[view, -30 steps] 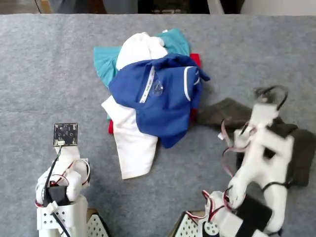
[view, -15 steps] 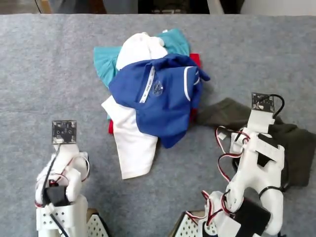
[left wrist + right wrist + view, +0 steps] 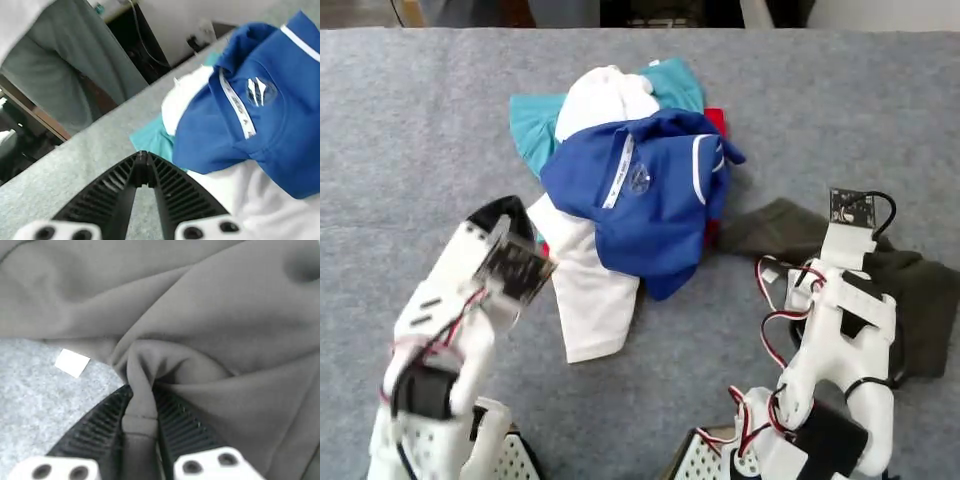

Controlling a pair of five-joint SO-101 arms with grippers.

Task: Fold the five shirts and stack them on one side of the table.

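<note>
Table (image 3: 410, 120): shirt pile (image 3: 640, 190) near far edge

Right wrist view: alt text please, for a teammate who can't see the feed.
The right gripper pinches a raised fold of the dark olive shirt between its black ribbed fingers. Rumpled shirt fabric lies beyond, and beside it grey table felt shows with a small white tag on it.

blue shirt (image 3: 645, 205), white shirt (image 3: 590, 300), teal shirt (image 3: 530, 125), red shirt (image 3: 716, 119), olive shirt (image 3: 770, 226)
</note>
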